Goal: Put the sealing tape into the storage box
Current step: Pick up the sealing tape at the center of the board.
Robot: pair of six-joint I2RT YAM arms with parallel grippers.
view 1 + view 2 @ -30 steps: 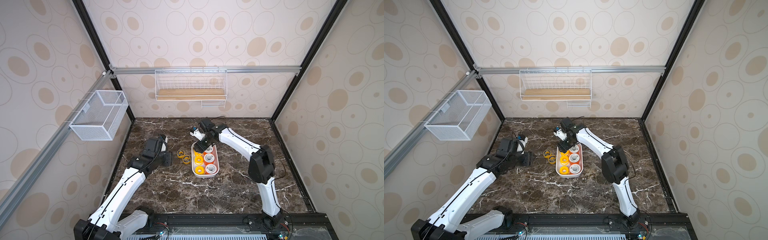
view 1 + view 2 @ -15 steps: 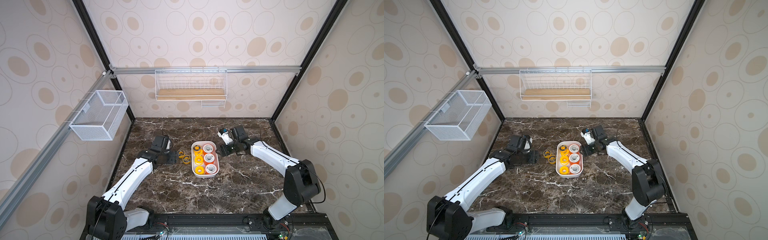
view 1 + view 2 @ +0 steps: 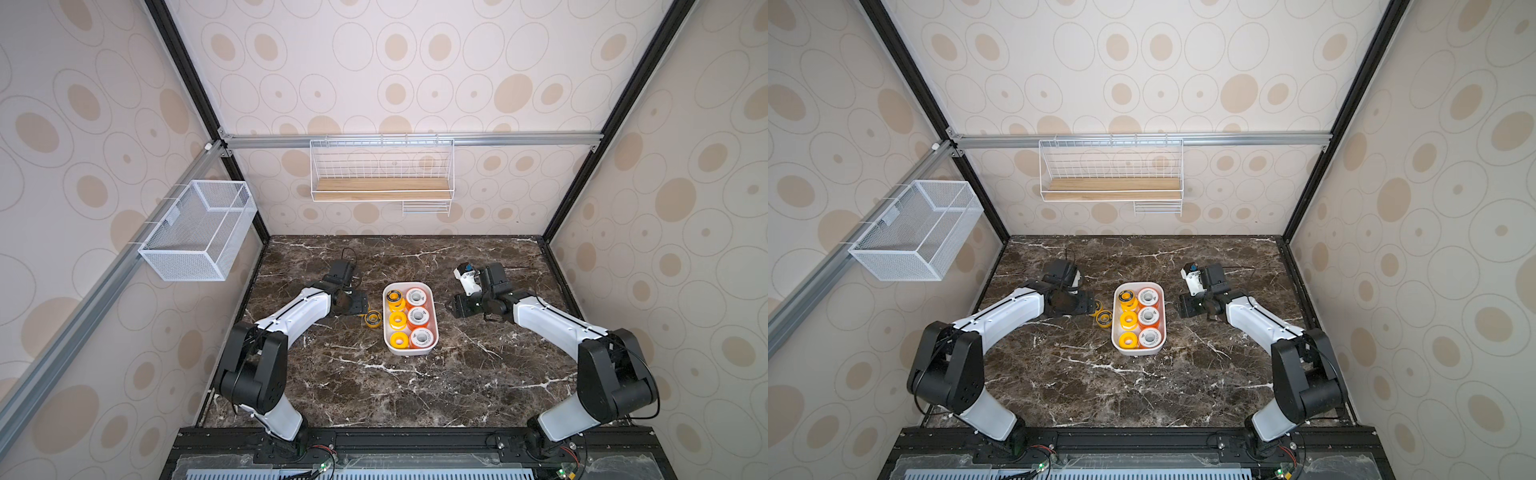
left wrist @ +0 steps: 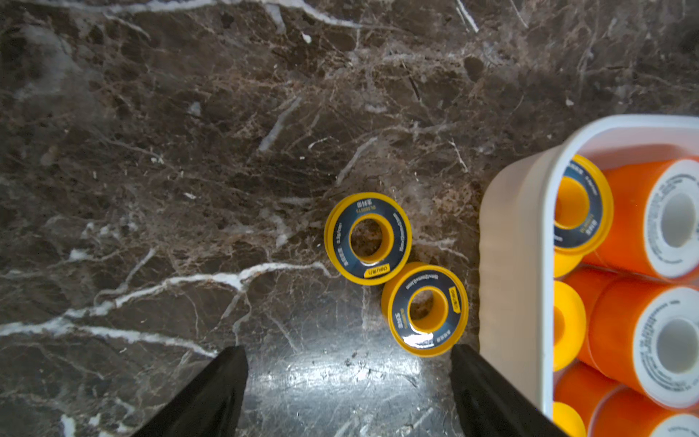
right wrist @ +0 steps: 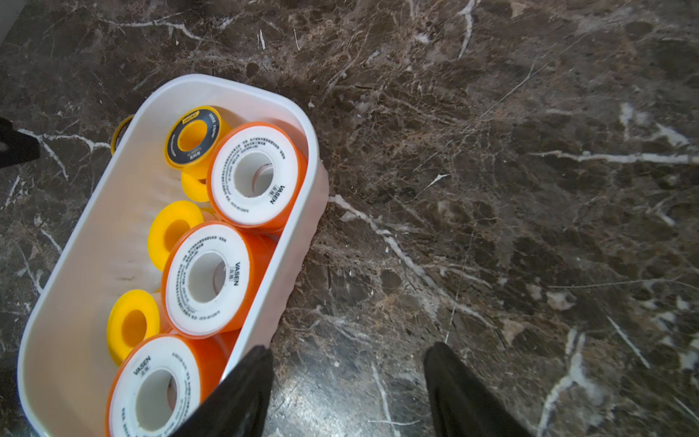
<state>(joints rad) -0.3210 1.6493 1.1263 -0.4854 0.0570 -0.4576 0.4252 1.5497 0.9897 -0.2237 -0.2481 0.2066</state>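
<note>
The right gripper has backed off to 3 o'clock of the box, jaws apart, empty. The left gripper has spread wide near two loose spools at 9 o'clock, likely the next pickup.

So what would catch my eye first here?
The bright tape packed in the white storage box mid-table: orange spools along one side, yellow spools along the other. Two yellow-and-black spools lie flat on the dark marble table beside it, touching each other, with the left gripper open near them.
</note>
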